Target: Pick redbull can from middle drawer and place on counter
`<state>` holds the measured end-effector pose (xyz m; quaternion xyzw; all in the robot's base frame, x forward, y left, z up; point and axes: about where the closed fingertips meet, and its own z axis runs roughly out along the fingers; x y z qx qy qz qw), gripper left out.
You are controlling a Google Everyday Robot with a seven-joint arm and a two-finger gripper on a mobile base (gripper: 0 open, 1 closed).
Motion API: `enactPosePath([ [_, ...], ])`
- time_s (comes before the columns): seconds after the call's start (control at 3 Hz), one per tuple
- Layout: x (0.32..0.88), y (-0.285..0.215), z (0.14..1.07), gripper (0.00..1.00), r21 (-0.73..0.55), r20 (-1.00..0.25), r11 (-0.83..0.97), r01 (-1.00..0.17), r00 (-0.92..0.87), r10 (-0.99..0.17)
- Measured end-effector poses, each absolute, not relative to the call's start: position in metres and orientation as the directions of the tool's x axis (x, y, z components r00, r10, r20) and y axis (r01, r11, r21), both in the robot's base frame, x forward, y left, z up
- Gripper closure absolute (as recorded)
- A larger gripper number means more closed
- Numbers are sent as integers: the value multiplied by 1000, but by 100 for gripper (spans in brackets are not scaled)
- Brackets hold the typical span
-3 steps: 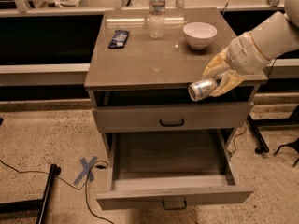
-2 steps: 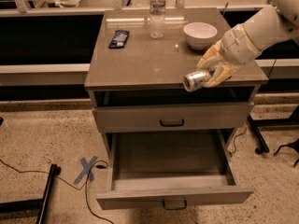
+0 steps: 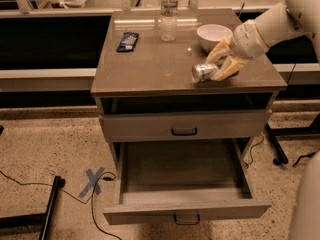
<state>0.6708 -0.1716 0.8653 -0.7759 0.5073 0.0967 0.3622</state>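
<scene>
The redbull can [image 3: 203, 72] lies on its side between the fingers of my gripper [image 3: 214, 67], over the right front part of the counter [image 3: 150, 66]. Its silver end faces the camera. The can is at or just above the counter's surface; I cannot tell whether it touches. My gripper is shut on the can, and my white arm reaches in from the upper right. The middle drawer [image 3: 185, 184] is pulled out wide below, and its inside is bare. The upper drawer [image 3: 184, 125] is pushed in.
On the counter stand a clear plastic bottle [image 3: 169, 13] at the back, a white bowl [image 3: 214, 35] just behind my gripper, and a dark flat packet [image 3: 128, 41] at the left. Cables and a blue tape cross [image 3: 93, 181] lie on the floor at the left.
My gripper has carried the can left and back from in front of the counter's right front edge to over the counter's top.
</scene>
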Motion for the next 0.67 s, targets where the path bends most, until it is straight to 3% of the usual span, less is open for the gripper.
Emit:
enactPosePath([
  [0.33,691,-169,862,100,-462,-548,-185,-867,443,-709],
  [0.67,702,-167,863,86,-459,-556,-159,-874,422,-716],
])
